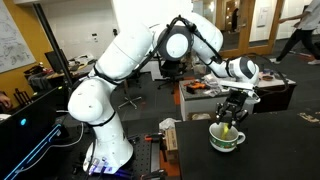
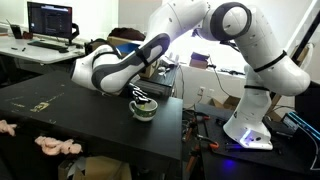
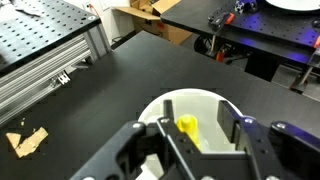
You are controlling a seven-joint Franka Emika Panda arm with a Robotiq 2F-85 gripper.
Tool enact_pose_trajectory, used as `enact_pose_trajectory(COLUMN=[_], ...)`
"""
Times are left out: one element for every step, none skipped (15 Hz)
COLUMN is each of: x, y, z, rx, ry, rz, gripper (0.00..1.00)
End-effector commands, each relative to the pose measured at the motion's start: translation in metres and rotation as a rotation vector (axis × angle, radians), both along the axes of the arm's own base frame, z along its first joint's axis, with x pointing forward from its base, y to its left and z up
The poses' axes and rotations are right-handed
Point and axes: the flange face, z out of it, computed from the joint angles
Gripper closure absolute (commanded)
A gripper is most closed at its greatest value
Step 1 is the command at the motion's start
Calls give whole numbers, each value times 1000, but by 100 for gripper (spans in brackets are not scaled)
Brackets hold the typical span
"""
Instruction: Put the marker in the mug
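Marker, bright yellow, is pictured inside the mug, its end showing against the white inner wall in the wrist view. The gripper is held straight above the mug's mouth, a placing judged to be chosen so that the marker drops within the rim and not onto the black table. The jaws are seen spread far wider than the thin marker, and nothing is clasped between them; so far as can be told, neither finger touches the marker. Relative to the gripper, the marker lies just below and between the fingers, nearer the one at the left of the wrist view. In both exterior views the mug is shown upright on the table with the gripper close over it, and in an exterior view the marker is glimpsed as a yellow speck at the rim.
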Motion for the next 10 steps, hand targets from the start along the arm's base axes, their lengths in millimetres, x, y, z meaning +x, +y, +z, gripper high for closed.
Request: enact_pose_trajectory(x=[2,0,-2,-3,-4,-6,-7,-6,-6,-7], y=[4,5,5,5,5,5,4,1,1,0], z=[-4,-4,-4,-2,1,6,12,22,29,38], rx=[-52,-63,-80,-97,-110,-131,-148,-165,-185,-196], ry=[-5,-12,-26,-43,-59,-86,-108,-130,-155,-179], rz=[-49,-51,-57,-63,-71,-80,-89,-98,-106,-112], gripper=[16,9,3,0,0,0,0,0,0,0])
